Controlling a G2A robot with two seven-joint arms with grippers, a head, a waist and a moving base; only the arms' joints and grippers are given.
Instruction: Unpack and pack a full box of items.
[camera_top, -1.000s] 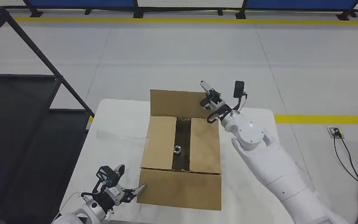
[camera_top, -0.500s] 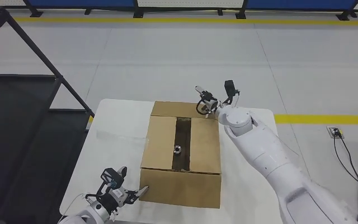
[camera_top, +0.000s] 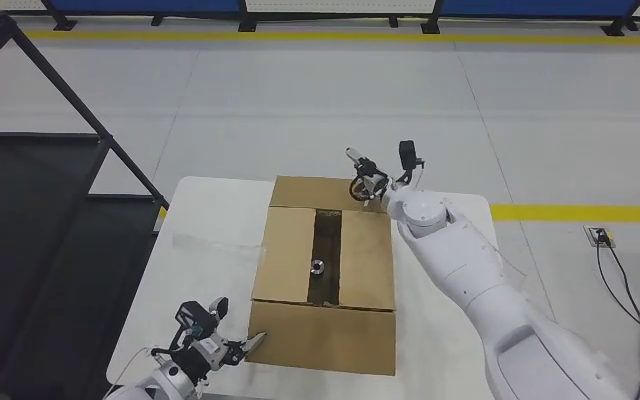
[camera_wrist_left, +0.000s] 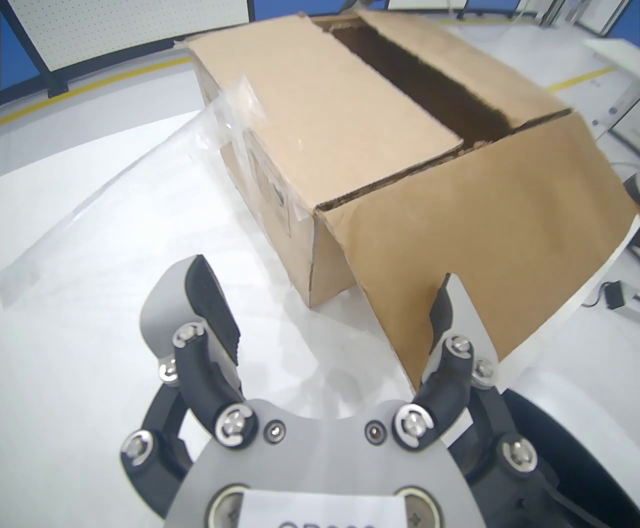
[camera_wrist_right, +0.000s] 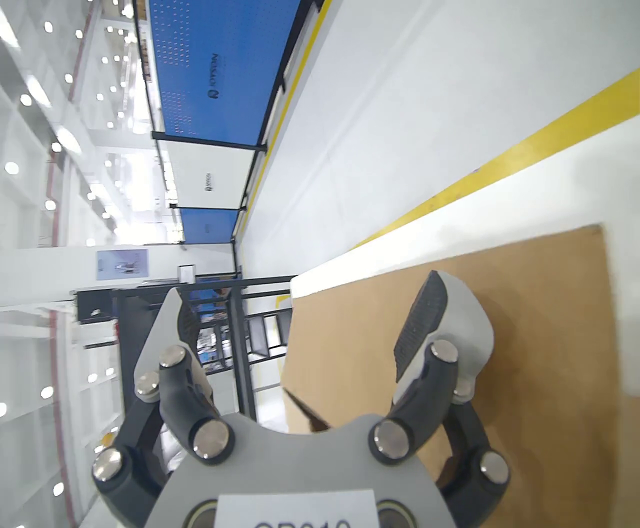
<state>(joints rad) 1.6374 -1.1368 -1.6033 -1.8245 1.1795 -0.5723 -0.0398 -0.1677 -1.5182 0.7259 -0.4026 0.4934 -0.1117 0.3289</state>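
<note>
While the left fingers stand spread wide and empty over the bench, the near flap of the box hangs just ahead of them, its corner beside one tip. Beyond, the top flaps leave a dark gap. Farthest off, the right fingers gape empty, one close over the far flap.

The smooth pale grey floor carries a yellow painted line along its far side, in front of blue perforated partition panels. A black metal tube frame stands beside the white rectangular table. Round ceiling lamps are lit.
</note>
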